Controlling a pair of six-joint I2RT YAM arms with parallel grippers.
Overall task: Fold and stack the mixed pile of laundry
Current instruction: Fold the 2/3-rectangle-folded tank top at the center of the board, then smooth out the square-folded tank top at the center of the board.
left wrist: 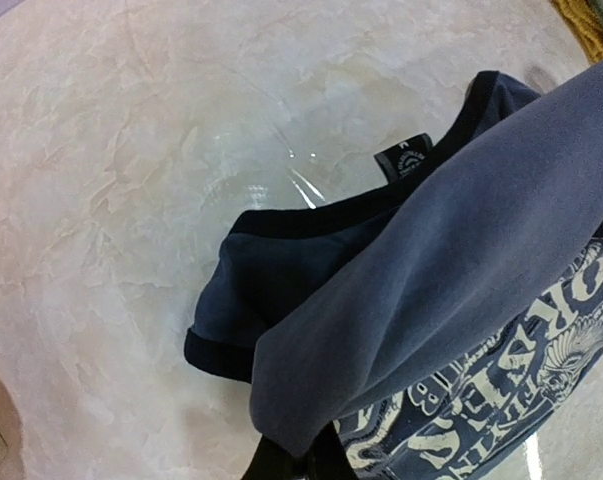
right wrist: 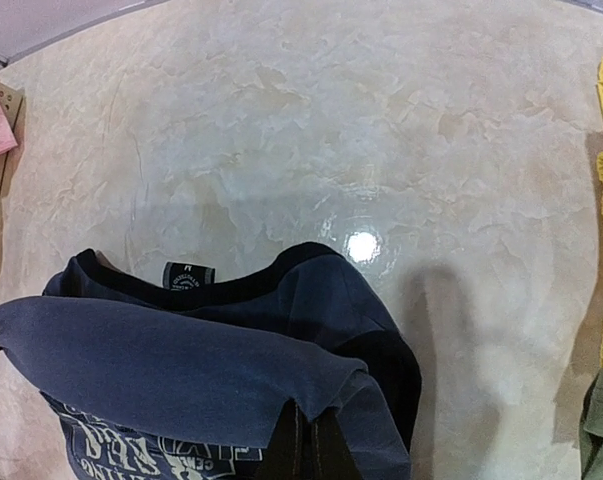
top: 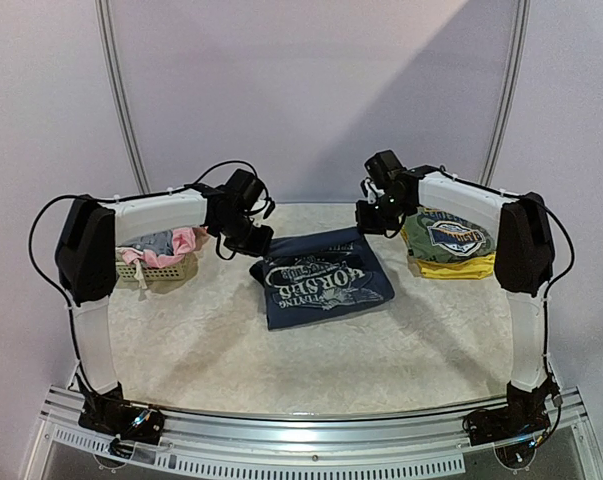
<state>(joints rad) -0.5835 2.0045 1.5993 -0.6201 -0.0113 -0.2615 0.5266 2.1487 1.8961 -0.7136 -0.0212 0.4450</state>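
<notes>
The navy printed tee lies in the middle of the pale marbled worktop, its print facing up. A fold of it is raised over the black collar and neck label, which rest flat on the surface. The left gripper has its jaws clenched on that raised fold at one far corner. The right gripper has its jaws clenched on the other corner, so the cloth hangs between them.

I judge this to be mid-fold on the tee. The next move calls for both arms to lay the held edge down level and square, then let go together (an uneven drop would skew the crease).

To the left, the small beige lattice plastic basket holds crumpled pink cloth and a grey piece. To the right, an olive-green printed shirt sits folded on a yellow garment, seemingly the stack.
</notes>
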